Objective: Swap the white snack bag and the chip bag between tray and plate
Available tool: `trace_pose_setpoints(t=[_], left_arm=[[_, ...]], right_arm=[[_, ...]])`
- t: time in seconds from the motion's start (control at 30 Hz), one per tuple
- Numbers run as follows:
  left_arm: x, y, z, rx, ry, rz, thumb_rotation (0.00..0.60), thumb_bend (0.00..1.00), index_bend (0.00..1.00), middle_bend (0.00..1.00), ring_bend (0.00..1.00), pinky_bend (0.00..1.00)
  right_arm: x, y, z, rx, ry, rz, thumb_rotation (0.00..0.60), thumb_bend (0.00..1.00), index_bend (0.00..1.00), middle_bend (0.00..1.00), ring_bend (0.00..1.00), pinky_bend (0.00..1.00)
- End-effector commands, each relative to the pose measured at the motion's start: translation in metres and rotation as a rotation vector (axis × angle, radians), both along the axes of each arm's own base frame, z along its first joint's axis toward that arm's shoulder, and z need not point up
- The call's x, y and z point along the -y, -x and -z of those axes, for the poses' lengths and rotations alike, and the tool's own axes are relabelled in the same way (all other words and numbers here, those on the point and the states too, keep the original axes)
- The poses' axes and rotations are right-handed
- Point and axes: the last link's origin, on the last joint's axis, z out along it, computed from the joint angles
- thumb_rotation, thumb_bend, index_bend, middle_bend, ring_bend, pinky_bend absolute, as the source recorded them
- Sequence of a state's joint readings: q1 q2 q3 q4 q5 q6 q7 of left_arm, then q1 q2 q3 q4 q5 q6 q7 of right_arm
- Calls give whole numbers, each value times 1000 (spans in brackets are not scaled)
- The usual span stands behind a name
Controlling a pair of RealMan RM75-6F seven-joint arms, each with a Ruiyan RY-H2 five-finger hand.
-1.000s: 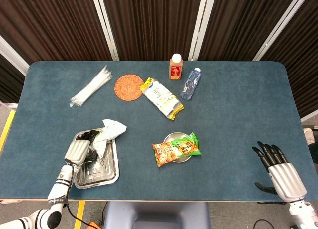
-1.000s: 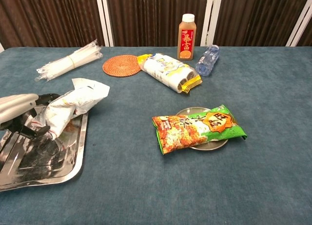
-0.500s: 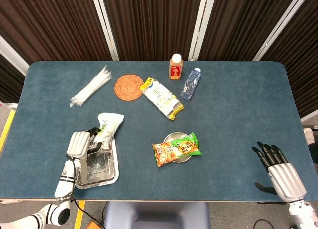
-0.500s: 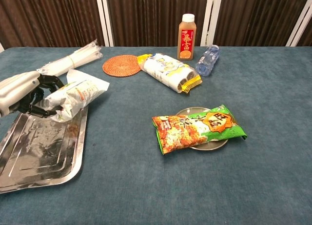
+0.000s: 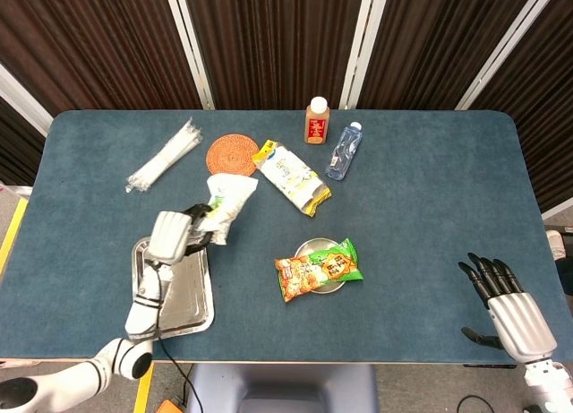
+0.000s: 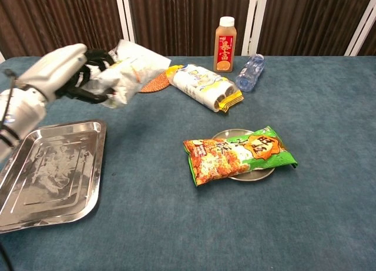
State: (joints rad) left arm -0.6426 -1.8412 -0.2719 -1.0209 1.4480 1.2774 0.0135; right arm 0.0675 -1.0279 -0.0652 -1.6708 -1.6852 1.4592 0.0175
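We find the white snack bag [image 6: 132, 68] off the worktop [image 5: 403, 225], raised in the air and gripped at its lower end by the left hand [image 6: 64, 71]. In the head view the bag [image 5: 224, 205] sits above the bare cloth just beyond the tray's far right corner, tilted with its free end toward the woven coaster [image 5: 232, 155]. The left hand [image 5: 175, 236] has its fingers wrapped around the bag; the forearm runs back over the tray toward the near edge.

The metal tray [image 6: 50, 171] lies flat at the near left, and we see nothing in it. The chip bag [image 6: 238, 153], orange and green, lies across the small round plate [image 6: 258, 176] near the middle of the worktop, covering most of it.

The right hand [image 5: 501, 301] rests at the near right corner, well apart from everything, fingers extended and spread, holding nothing.

Along the far side we note a bundle of clear straws [image 5: 166, 155], a yellow-edged packet [image 5: 291, 177], a brown drink bottle [image 5: 317, 120] standing upright, and a clear water bottle [image 5: 344, 150] lying on its side.
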Motion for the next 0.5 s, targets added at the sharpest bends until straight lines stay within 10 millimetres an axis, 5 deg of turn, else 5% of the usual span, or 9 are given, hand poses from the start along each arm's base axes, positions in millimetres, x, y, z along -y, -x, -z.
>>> trace_pose_setpoints(t=[0.03,0.17,0.37,0.5], left_arm=[[-11,-22,27,-36,24,26,600,476,743,814,776,873],[-18,-24,53,-75,69,-13,600,465,660,707,673,753],[-20,-19,70,-112,112,-64,600,405,155,187,177,309],[-15,-24,70,-94,124,-58,600,380,9,12,15,192]], right_arm=[[2,2,0,-1,-4,7,600,103,0,0,0,0],[4,4,-2,3,-5,20,600,103,0,0,0,0],[8,9,-6,0,5,38,600,103,0,0,0,0],[8,8,-5,1,2,36,600,103,0,0,0,0]])
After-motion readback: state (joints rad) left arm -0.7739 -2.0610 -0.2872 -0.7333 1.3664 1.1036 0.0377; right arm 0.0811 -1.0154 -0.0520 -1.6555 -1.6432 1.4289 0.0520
